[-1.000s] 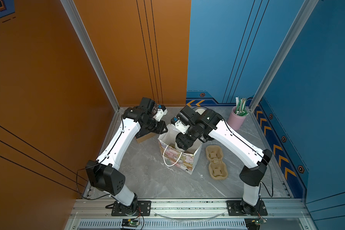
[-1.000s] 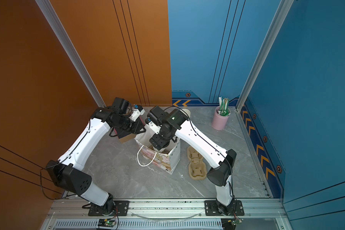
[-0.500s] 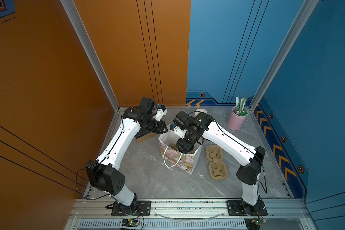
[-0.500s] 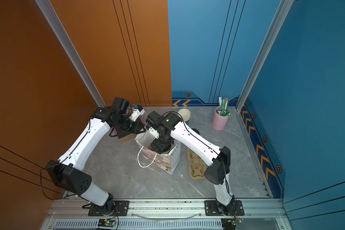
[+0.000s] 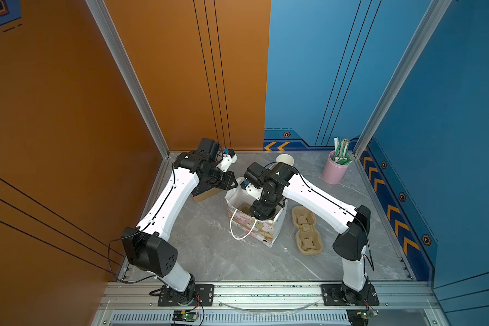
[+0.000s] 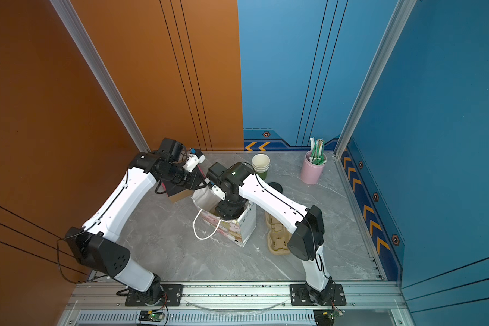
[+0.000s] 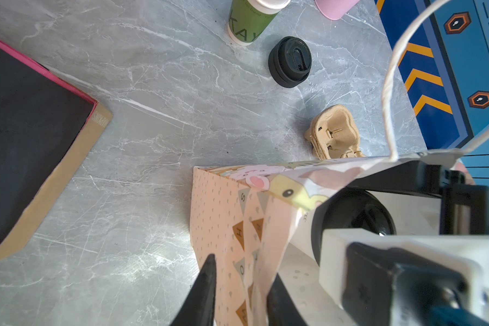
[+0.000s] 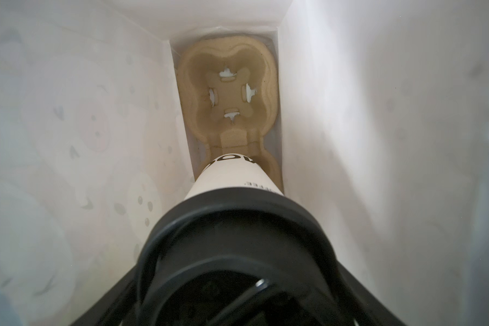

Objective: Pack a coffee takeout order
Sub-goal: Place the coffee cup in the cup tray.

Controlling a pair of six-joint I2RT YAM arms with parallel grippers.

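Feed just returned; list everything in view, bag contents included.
patterned paper gift bag: one, pastel, mid-table
black-lidded whitish paper cup: one, inside bag
moulded pulp cup carrier: one, tan, bag floor
pulp carrier pile: one, tan, beside bag
lidless paper cup stack: one, cream over green, rear
black plastic lids: one stack, near cups
pink tumbler of straws: one, rear corner
cardboard napkin box: one, brown, black napkin topmost
left gripper: black, part open around bag wall
right gripper: black, inside bag, holding cup
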